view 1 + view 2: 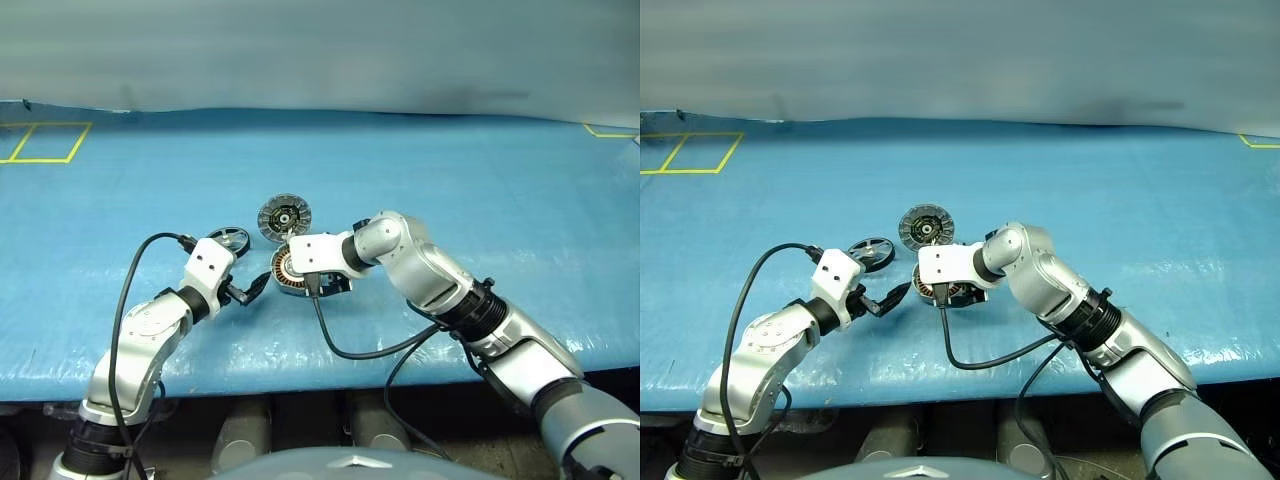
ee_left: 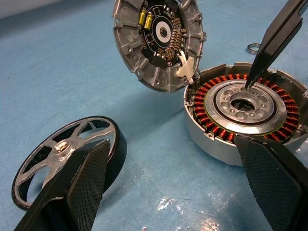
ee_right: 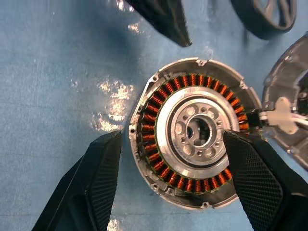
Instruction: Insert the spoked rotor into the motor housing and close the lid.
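A blue plastic sheet (image 1: 480, 170) covers the work surface, with yellow tape lines (image 1: 45, 142) at its far left corner. The case (image 3: 192, 132) serves as the reference point. Just to its left, the left gripper (image 2: 173, 185) sits low over the sheet with its fingers spread wide and nothing between them. The spoked wheel (image 2: 67, 161) lies flat on the sheet, left of the case and apart from it. The case rests open, copper windings exposed around a pale centre. Its lid (image 2: 159, 43) stands tilted up at the far-left edge, joined at a white hinge piece, ribbed face showing. Directly above the case hangs the right gripper (image 3: 166, 183), fingers parted to either side of the rim, holding nothing.
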Motion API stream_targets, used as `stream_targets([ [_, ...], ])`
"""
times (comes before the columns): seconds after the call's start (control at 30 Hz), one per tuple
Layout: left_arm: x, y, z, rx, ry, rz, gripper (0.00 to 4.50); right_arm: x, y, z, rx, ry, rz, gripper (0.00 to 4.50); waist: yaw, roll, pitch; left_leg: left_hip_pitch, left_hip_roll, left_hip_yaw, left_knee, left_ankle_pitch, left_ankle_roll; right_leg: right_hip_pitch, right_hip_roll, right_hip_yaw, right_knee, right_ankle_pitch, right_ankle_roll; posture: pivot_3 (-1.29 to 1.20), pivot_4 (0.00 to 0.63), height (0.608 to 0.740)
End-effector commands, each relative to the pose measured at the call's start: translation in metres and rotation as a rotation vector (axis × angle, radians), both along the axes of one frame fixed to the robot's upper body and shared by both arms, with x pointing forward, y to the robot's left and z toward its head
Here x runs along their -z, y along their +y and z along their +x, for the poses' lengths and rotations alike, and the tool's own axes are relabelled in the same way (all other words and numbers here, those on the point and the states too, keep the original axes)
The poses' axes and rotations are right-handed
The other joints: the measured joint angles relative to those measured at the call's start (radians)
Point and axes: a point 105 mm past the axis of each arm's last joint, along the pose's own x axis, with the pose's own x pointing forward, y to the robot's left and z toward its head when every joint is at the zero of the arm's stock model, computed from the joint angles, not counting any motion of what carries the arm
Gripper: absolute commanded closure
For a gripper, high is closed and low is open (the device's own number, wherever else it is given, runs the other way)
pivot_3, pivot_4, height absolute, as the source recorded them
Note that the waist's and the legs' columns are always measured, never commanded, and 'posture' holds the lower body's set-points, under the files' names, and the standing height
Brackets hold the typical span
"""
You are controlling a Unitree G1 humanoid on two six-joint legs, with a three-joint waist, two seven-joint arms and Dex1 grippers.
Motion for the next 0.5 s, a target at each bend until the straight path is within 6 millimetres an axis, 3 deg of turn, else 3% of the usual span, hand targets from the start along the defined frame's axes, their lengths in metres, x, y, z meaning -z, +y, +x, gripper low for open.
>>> stream_targets([
  [0.03, -0.009, -0.002, 0.002, 0.013, -0.038, -0.005, 0.0, -0.035, -0.003, 0.003, 0.031, -0.067, 0.128, 1.0, 0.001, 0.0, 0.0, 0.0, 0.0, 0.0, 0.0, 0.0, 0.0, 0.0, 0.0, 0.0, 0.0, 0.0, 0.0, 0.0, 0.15, 0.74],
  [0.27, -0.016, -0.008, -0.003, 0.063, -0.071, -0.028, 0.0, -0.043, -0.05, -0.003, 0.256, 0.037, 0.448, 1.0, 0.014, -0.001, 0.0, -0.001, -0.001, 0.0, 0.001, 0.0, 0.0, 0.0, -0.001, 0.0, -0.002, 0.0, 0.0, 0.0, 0.15, 0.74],
  [0.4, -0.017, -0.009, -0.007, 0.078, -0.072, -0.032, 0.0, -0.037, -0.084, 0.017, 0.558, -0.054, 0.598, 1.0, 0.008, 0.0, 0.0, -0.001, 0.0, 0.001, 0.001, 0.0, 0.0, 0.0, -0.001, 0.0, -0.001, 0.0, 0.0, 0.0, 0.15, 0.74],
  [0.5, -0.016, -0.01, -0.008, 0.087, -0.065, -0.035, 0.0, -0.022, -0.102, 0.026, 0.778, -0.068, 0.691, 1.0, 0.005, 0.0, 0.0, -0.001, 0.001, 0.001, 0.001, 0.0, 0.0, 0.0, 0.0, 0.0, 0.001, 0.0, 0.0, 0.0, 0.15, 0.74],
])
